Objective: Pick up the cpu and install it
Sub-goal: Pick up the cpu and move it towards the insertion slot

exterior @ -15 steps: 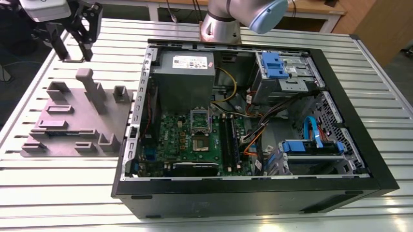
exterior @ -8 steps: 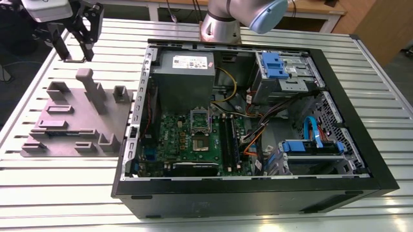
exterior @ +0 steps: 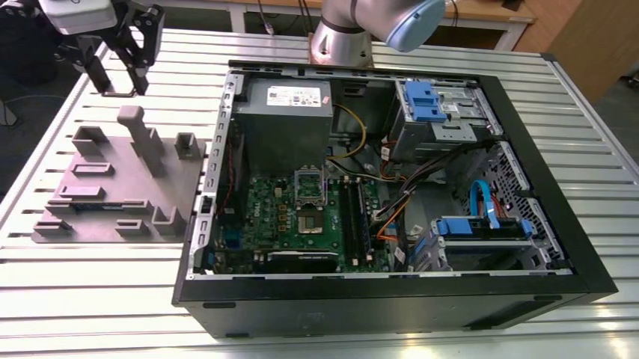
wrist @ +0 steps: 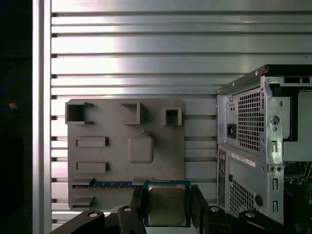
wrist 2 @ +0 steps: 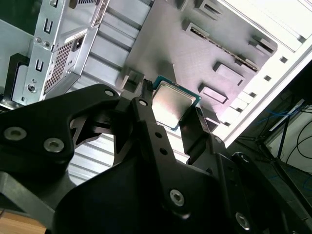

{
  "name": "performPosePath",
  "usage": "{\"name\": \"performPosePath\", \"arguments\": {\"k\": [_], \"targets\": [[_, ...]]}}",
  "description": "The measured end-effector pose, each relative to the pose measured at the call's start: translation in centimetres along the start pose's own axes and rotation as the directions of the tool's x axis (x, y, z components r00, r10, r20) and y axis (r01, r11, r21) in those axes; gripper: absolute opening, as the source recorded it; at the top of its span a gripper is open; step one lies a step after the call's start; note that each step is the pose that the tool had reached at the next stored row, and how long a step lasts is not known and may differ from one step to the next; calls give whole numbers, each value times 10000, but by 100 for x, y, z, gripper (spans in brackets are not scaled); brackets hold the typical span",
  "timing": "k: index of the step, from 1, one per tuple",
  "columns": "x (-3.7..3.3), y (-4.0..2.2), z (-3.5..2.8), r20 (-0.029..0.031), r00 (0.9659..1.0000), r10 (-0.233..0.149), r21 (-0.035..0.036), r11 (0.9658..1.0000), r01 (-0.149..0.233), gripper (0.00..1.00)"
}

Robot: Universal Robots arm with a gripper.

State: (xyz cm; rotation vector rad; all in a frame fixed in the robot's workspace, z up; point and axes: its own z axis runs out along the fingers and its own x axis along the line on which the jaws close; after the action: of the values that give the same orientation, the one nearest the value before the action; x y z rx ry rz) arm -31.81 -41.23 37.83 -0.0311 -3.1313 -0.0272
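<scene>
The cpu [wrist: 167,203], a small square silver chip with a green rim, sits clamped between my black fingers [wrist: 138,201]. My gripper [wrist: 167,205] is shut on it. In the second wrist view the cpu [wrist 2: 174,103] shows its shiny top, and the gripper [wrist 2: 171,105] grips it by two opposite edges. In the exterior view the gripper [exterior: 118,84] hangs above the table's far corner at the exterior view's left, beyond the grey fixture plate [exterior: 115,187]. It is well away from the socket [exterior: 310,203] on the green motherboard [exterior: 289,224].
The open computer case [exterior: 519,134] lies on the slatted metal table [exterior: 80,299]; its rear panel [wrist: 251,141] is beside the fixture plate [wrist: 126,151]. Black memory sticks [exterior: 355,217], cables and blue drive brackets [exterior: 479,228] crowd the case. The arm's base [exterior: 345,34] stands behind it.
</scene>
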Motion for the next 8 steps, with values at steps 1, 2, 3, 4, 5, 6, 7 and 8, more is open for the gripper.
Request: {"name": "performPosePath", "arguments": {"k": [1,2,3,4,5,6,7,8], "targets": [[-3,0,0,0,10000,0,0,10000,0,47],[-7,0,-1,-1,10000,0,1,10000,0,47],[-9,0,0,0,10000,0,1,10000,0,47],[-12,0,0,0,10000,0,0,10000,0,47],[-16,0,-1,0,10000,0,1,10000,0,47],[-19,0,-1,-1,10000,0,1,10000,0,47],[-22,0,0,0,10000,0,0,10000,0,47],[-25,1,-1,0,10000,0,1,10000,0,47]]}}
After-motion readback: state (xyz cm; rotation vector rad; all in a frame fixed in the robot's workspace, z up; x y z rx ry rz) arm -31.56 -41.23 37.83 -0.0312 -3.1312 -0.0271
